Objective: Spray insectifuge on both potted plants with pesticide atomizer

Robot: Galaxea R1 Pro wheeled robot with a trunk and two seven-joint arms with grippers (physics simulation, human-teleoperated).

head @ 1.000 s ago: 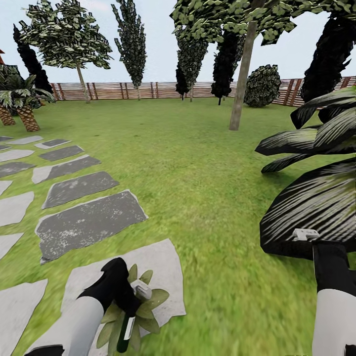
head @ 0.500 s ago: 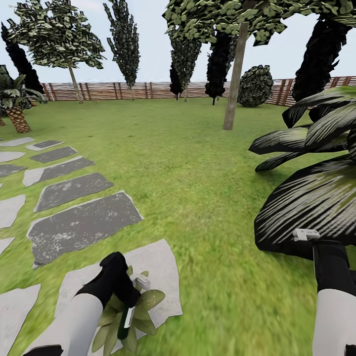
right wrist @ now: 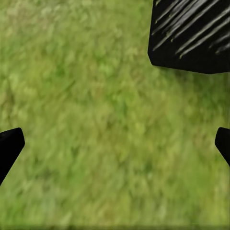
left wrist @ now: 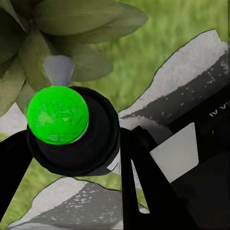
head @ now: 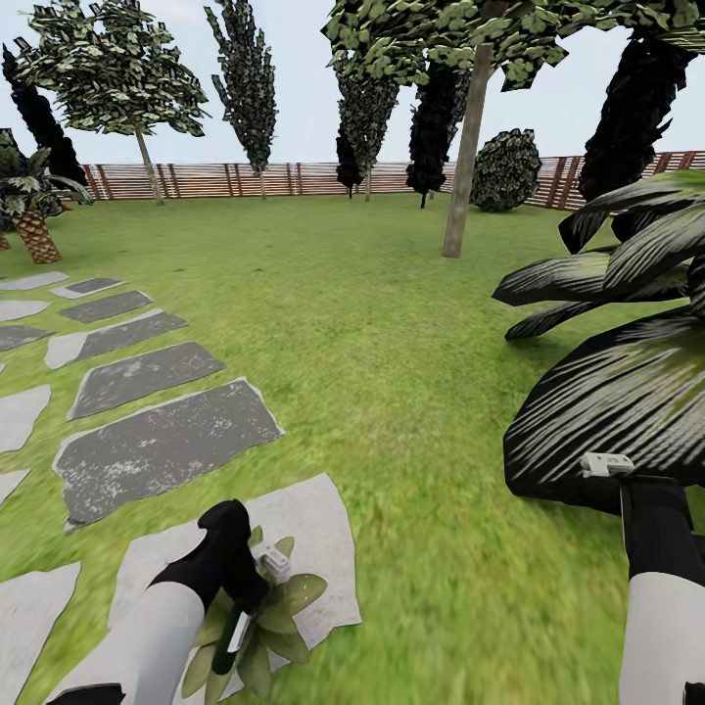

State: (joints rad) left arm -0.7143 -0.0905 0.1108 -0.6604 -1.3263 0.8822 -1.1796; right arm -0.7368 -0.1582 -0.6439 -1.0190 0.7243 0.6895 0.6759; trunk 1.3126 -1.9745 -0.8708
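Left tool (head: 238,627) grasps atomizer (head: 227,641) over potted plant (head: 279,612); right tool (right wrist: 115,143) spread above grass (right wrist: 96,120).

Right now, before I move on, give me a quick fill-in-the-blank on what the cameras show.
1. The left gripper holds the ____ atomizer over a potted plant.
2. That plant sits at the edge of a pale paving ____.
3. The right gripper's jaws are ____, with only grass between them.

Missing: pesticide; slab; open
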